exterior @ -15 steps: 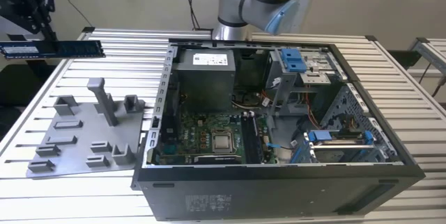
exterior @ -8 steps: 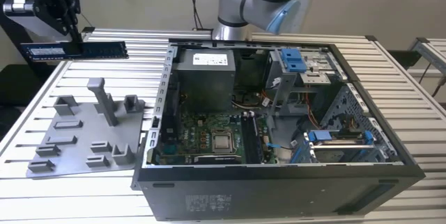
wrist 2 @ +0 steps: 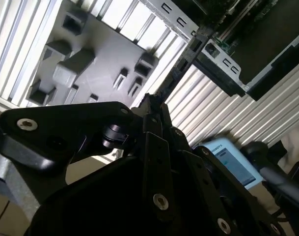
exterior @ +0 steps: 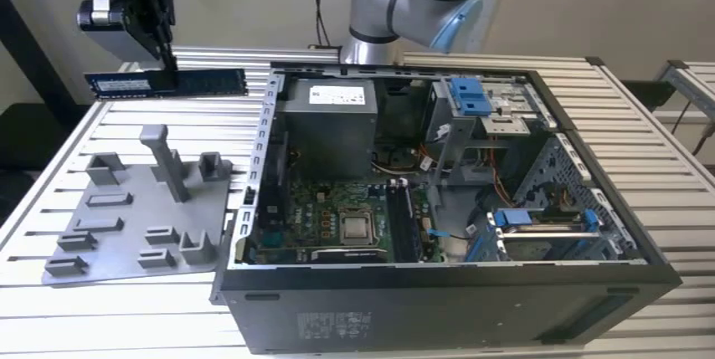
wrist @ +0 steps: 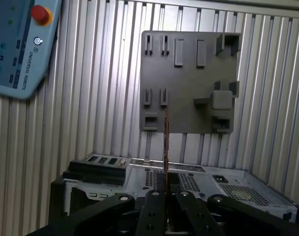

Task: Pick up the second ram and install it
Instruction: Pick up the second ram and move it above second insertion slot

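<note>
In the exterior view, my tool (exterior: 167, 64) is clamped on the top edge of the second ram (exterior: 156, 84). The stick hangs level in the air above the bench (exterior: 117, 120), beyond the grey holder tray (exterior: 134, 233) and to the exterior view's left of the open computer case (exterior: 447, 309). The frame edge cuts off the tool's upper part. The green motherboard (exterior: 324, 217) lies deep in the case, partly shadowed.

In the second wrist view the ram (wrist 2: 181, 64) is edge-on, a thin dark strip. It rises from the tool (wrist 2: 154, 105), whose black linkage hides its lower end. The tray (wrist 2: 95, 54) and the case corner (wrist 2: 228, 59) lie past it, and a blue teach pendant (wrist 2: 232, 160) peeks out, half covered.

In the first wrist view the ram (wrist: 166, 137) is barely a line running up from the tool (wrist: 167, 192) across the tray (wrist: 188, 64). The case (wrist: 228, 189) sits below, and the pendant (wrist: 16, 49) is cropped at the frame's edge.
</note>
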Robot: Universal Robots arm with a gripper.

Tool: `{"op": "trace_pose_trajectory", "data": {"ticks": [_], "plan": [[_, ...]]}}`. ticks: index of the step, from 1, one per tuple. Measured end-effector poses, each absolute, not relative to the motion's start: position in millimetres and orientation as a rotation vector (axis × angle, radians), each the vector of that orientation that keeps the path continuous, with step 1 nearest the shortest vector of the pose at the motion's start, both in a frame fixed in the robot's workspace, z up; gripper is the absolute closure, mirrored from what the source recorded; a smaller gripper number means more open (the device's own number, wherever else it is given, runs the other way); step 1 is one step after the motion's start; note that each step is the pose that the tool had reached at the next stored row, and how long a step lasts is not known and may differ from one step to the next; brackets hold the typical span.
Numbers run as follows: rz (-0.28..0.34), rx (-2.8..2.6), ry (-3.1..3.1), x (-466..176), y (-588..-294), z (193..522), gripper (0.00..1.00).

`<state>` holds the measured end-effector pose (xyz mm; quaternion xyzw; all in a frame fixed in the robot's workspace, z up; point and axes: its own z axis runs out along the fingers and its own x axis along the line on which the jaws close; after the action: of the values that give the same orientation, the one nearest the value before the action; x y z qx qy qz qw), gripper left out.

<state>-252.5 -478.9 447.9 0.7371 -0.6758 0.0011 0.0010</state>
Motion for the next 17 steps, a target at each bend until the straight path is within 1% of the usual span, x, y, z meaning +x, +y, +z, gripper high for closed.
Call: {"op": "trace_pose_trajectory", "data": {"ticks": [17], "plan": [[-0.003,2.32,-2.109,-183,-479,443,0.86]]}}
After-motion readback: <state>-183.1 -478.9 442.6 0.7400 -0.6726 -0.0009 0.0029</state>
